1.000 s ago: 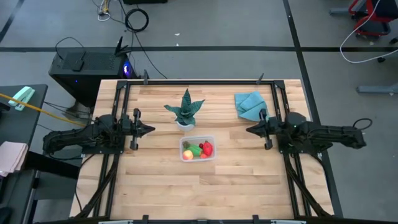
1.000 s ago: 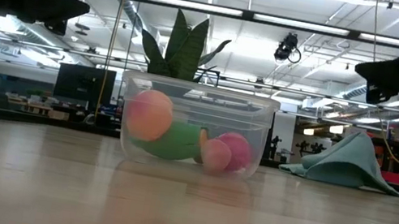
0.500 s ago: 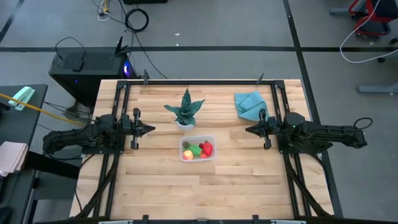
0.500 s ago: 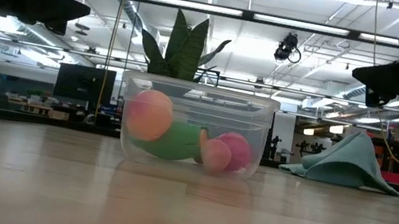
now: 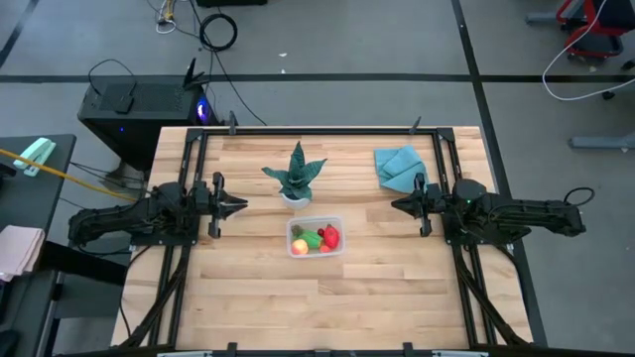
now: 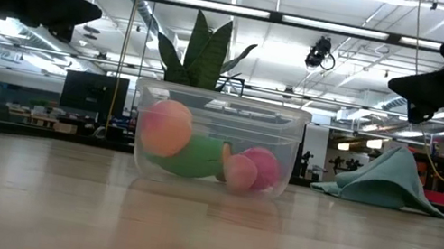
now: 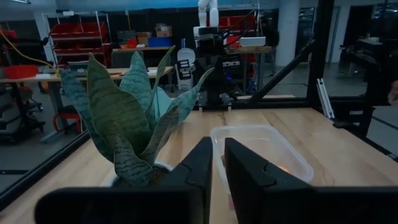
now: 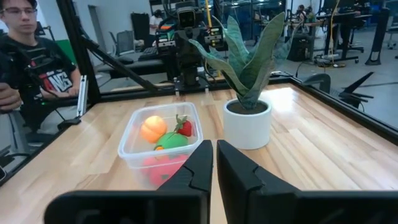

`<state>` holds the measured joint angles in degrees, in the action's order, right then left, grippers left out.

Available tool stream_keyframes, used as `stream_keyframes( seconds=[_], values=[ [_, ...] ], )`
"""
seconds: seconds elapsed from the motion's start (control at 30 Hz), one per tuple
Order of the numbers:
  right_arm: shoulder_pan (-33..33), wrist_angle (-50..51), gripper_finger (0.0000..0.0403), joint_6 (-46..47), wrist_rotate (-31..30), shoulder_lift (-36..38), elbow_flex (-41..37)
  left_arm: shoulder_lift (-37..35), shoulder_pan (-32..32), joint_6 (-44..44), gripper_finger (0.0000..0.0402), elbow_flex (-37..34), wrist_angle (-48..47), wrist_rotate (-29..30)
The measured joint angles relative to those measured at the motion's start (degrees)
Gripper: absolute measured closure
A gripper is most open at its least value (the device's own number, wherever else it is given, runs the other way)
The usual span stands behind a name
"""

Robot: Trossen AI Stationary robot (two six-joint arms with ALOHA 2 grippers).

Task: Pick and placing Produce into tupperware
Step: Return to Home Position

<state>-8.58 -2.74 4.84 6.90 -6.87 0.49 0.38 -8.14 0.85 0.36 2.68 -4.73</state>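
Note:
The clear tub (image 5: 315, 237) stands on its base near the table's middle, in front of the potted plant. Inside it lie the produce: an orange-yellow ball (image 5: 300, 247), a green oval (image 5: 311, 239) and red pieces (image 5: 330, 236). In the low view the ball (image 6: 168, 127) rests on the green piece (image 6: 198, 158). My left gripper (image 5: 241, 206) hovers shut to the tub's left, above the table. My right gripper (image 5: 395, 206) hovers shut to the tub's right. Both point level toward the middle, and each wrist view shows its fingers closed (image 7: 217, 149) (image 8: 214, 149).
A spiky plant in a white pot (image 5: 295, 178) stands just beyond the tub. A crumpled blue cloth (image 5: 399, 167) lies at the far right. Black frame rails (image 5: 186, 258) run along the table's sides. A seated person (image 8: 31, 56) shows beyond the table's left side.
My right gripper has crept a little toward the table's left, nearer the tub, staying shut. The tub and produce have not moved.

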Motion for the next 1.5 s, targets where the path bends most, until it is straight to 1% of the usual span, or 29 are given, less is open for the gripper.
stream_keyframes(
  seconds=[0.2,0.43,0.73,1.03,1.3,1.5],
  values=[
    [0.00,0.00,0.0374,-0.04,-0.02,0.00,0.00,-0.02,0.00,-0.18,0.0348,-0.02,1.77,-0.02],
    [0.00,0.00,0.0375,-0.04,0.00,0.00,0.00,0.00,0.00,-0.19,0.0358,0.00,2.10,0.02],
    [0.00,-0.02,0.0374,-0.06,0.00,0.00,0.00,0.00,0.00,-0.18,0.0350,0.00,2.47,0.07],
    [0.00,-0.02,0.0376,-0.05,0.00,0.00,0.00,0.00,0.00,-0.18,0.0357,0.00,2.60,0.13],
    [0.00,-0.02,0.0376,-0.06,0.00,0.00,0.00,0.00,0.00,-0.17,0.0350,0.00,2.66,0.15],
    [0.00,-0.02,0.0376,-0.06,-0.01,0.00,0.00,0.00,0.00,-0.18,0.0355,0.00,2.66,0.15]
  ],
)
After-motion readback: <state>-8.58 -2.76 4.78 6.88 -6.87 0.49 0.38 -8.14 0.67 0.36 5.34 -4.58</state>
